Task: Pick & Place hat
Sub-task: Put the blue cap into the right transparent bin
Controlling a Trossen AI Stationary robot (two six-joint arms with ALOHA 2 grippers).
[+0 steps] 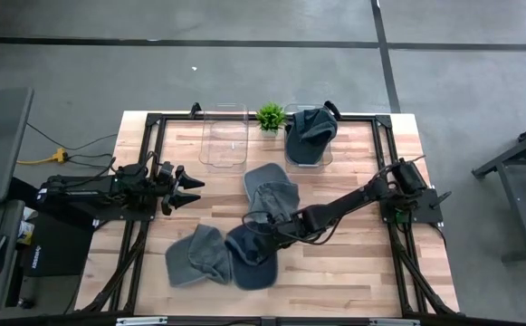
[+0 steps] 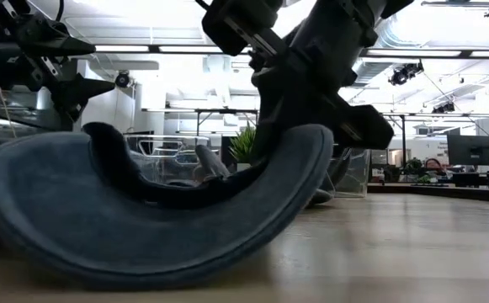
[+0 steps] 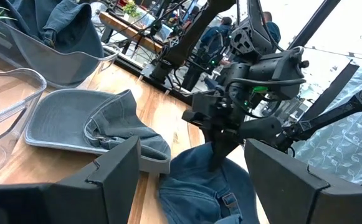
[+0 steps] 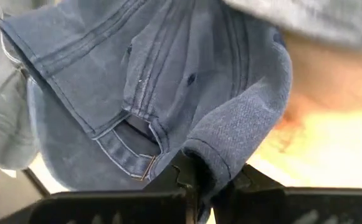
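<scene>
**Right gripper pinches the dark blue cap; left arm waits open**

On the left side of the table, the left gripper (image 1: 186, 186) hovers above the wood with its fingers spread wide and nothing between them. It is well apart from the caps, so I judge it only waits.

Near the front edge lies a grey cap (image 1: 197, 255), touching the dark blue cap (image 1: 252, 256) beside it. This blue cap is the one in hand: the right gripper (image 1: 274, 238) is clenched on a fold of its fabric near the back strap, as the right wrist view shows (image 4: 215, 155). In the low view its brim curls up off the table, so the lift seems just beginning.

A light grey cap (image 1: 270, 190) lies just behind and partly against the blue one; it may drag along.

At the far edge stand an empty clear bin (image 1: 224, 136), a small plant (image 1: 270, 116) and a second bin (image 1: 303, 156) with a cap already inside. The path there passes over the light grey cap.
</scene>
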